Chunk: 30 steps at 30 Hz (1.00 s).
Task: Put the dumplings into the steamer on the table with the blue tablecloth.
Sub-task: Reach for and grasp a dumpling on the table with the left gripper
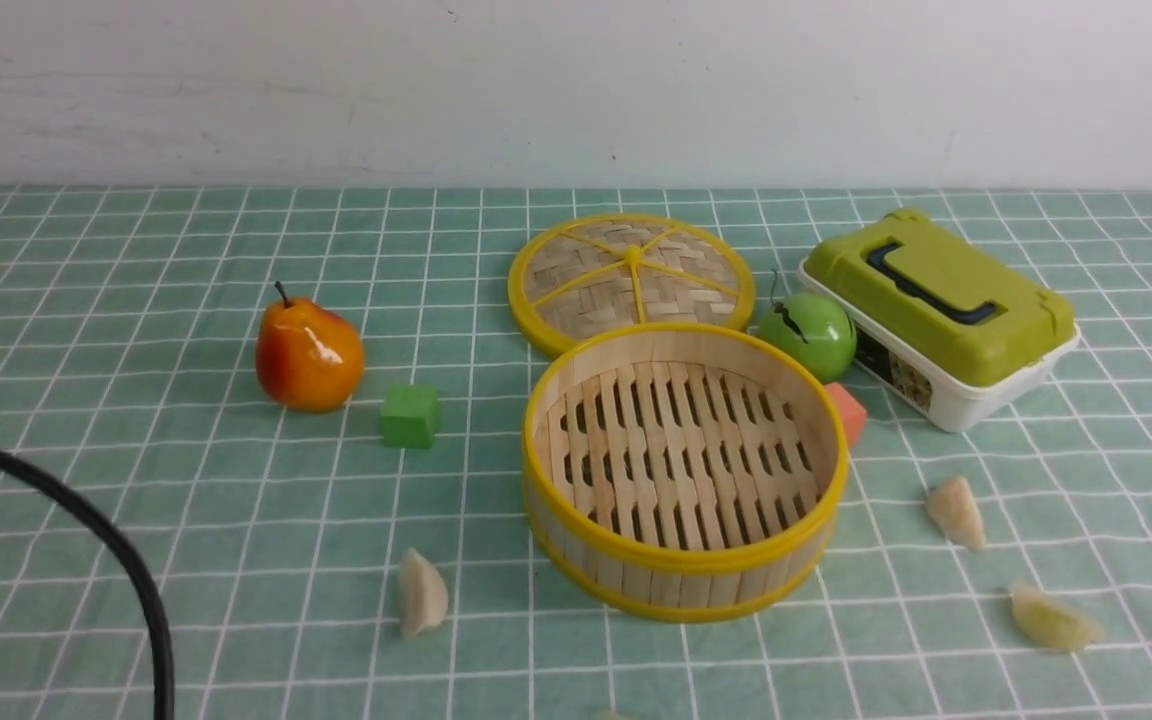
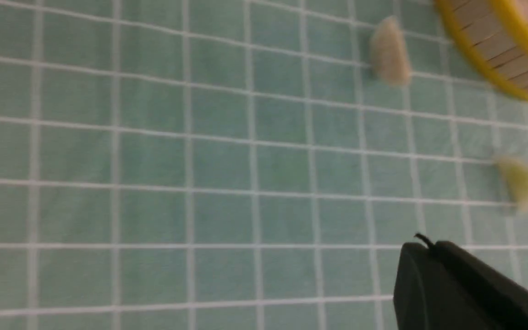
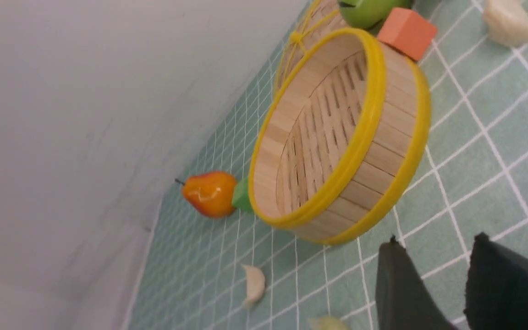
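Glossy dumplings (image 1: 422,592), lower frame, look light and slippery, best pinched mid-belly; left fingers (image 2: 433,288) together, right fingers (image 3: 401,293) apart, empty.

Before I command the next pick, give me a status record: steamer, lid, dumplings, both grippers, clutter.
steamer: upright on the tablecloth, empty
lid: lying flat behind the steamer
dumplings: none inside; this one front-left of the steamer, two on its right, a fourth barely showing at the near edge
left gripper: shut, empty
right gripper: open, empty
clutter: pear and green cube left; apple, orange cube, lunch box right
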Available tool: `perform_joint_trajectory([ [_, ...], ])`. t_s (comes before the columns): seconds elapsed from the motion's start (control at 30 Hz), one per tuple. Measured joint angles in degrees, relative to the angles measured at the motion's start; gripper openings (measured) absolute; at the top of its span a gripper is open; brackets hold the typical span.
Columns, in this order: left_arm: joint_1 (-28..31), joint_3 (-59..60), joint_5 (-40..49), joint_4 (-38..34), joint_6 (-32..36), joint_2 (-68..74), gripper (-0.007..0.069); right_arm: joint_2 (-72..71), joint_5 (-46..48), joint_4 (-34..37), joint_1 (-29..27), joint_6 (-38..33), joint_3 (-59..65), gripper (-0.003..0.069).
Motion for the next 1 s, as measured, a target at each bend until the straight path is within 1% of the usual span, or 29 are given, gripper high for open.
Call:
perform_joint_trajectory([
  [0.07, -3.25, -3.35, 1.9, 4.1, 0.52, 4.36, -0.0014, 3.41, 4.78, -2.8, 0.0, -5.63, -5.07, 0.0136],
  [0.1, -3.73, -3.64, 2.02, 4.1, 0.5, 4.72, -0.0014, 3.41, 5.31, -3.18, 0.0, -6.11, -5.63, 0.0127],
  [0.13, -7.86, -5.68, 2.59, 6.71, 0.62, 7.29, -0.0014, 7.83, 9.55, -7.08, 0.0, -9.22, -10.33, 0.0057],
  [0.17, -11.39, -6.81, 2.86, 8.36, 0.7, 9.26, -0.0014, 11.1, 12.72, -9.79, 0.0, -11.15, -13.45, 0.0017],
  [0.2, -15.12, -7.67, 3.13, 10.26, 0.7, 11.39, -0.0014, 14.5, 15.85, -12.02, 0.06, -12.78, -15.91, -0.0003],
  [0.27, -22.19, -9.8, 3.41, 15.09, -0.47, 16.34, -0.0014, 21.18, 21.36, -17.46, 0.45, -15.38, -21.69, -0.0019],
  [0.3, -24.05, -10.49, 3.41, 15.76, -1.36, 17.96, -0.0014, 22.52, 22.89, -18.93, 0.43, -15.88, -23.28, -0.002],
  [0.33, -27.32, -12.2, 2.79, 18.92, -4.05, 21.44, -0.0014, 27.02, 26.09, -21.51, 0.46, -16.62, -26.17, -0.002],
  [0.37, -29.08, -12.95, 2.44, 20.14, -5.31, 23.91, -0.0014, 28.87, 28.17, -22.98, 0.46, -16.91, -27.87, -0.002],
  [0.4, -31.14, -14.96, 1.6, 22.42, -7.99, 27.67, -0.0011, 32.8, 31.05, -24.76, 0.46, -17.12, -30.01, -0.002],
  [0.47, -32.95, -17.5, 0.5, 23.9, -9.89, 33.27, 0.0013, 36.37, 34.06, -26.54, 1.35, -17.33, -32.13, -0.002],
  [0.57, -33.61, -21.54, -0.88, 24.07, -11.12, 40.16, 0.008, 39.39, 35.24, -26.79, 3.4, -17.59, -33.06, -0.002],
  [0.6, -33.61, -23.92, -1.27, 23.72, -11.68, 44.55, 0.0151, 39.73, 35.24, -26.79, 4.5, -17.88, -33.05, -0.0019],
  [0.63, -33.53, -24.59, -1.4, 23.51, -11.87, 45.8, 0.0171, 39.73, 35.24, -26.79, 4.83, -18.16, -33.05, -0.0019],
  [0.67, -32.93, -27.2, -1.7, 22.04, -12.92, 51.16, 0.026, 39.6, 35.68, -26.79, 6.16, -18.59, -33.05, -0.0019],
  [0.7, -32.71, -28.42, -2.09, 21.44, -13.29, 53.37, 0.0304, 39.51, 35.77, -26.79, 6.38, -18.68, -33.11, -0.0019],
  [0.73, -32.51, -28.99, -2.29, 21.01, -13.55, 54.44, 0.0327, 39.44, 35.9, -26.79, 6.49, -18.83, -33.11, -0.0019],
  [0.77, -32.26, -30.82, -3.15, 19.82, -14.57, 58.02, 0.04, 39.44, 35.91, -26.84, 6.72, -18.95, -33.11, -0.0018],
  [0.87, -32.09, -33.71, -6.64, 18.85, -17.36, 64.9, 0.0526, 39.44, 35.85, -26.84, 6.72, -19.06, -33.12, -0.0015],
  [0.93, -32.09, -34.71, -9.15, 18.78, -19.67, 67.73, 0.0563, 39.44, 35.7, -26.84, 6.72, -19.07, -33.12, -0.0015],
  [1.0, -32.09, -35.15, -11.66, 18.85, -21.66, 70.27, 0.0577, 39.44, 35.28, -26.84, 6.72, -19.12, -33.16, -0.0015],
])
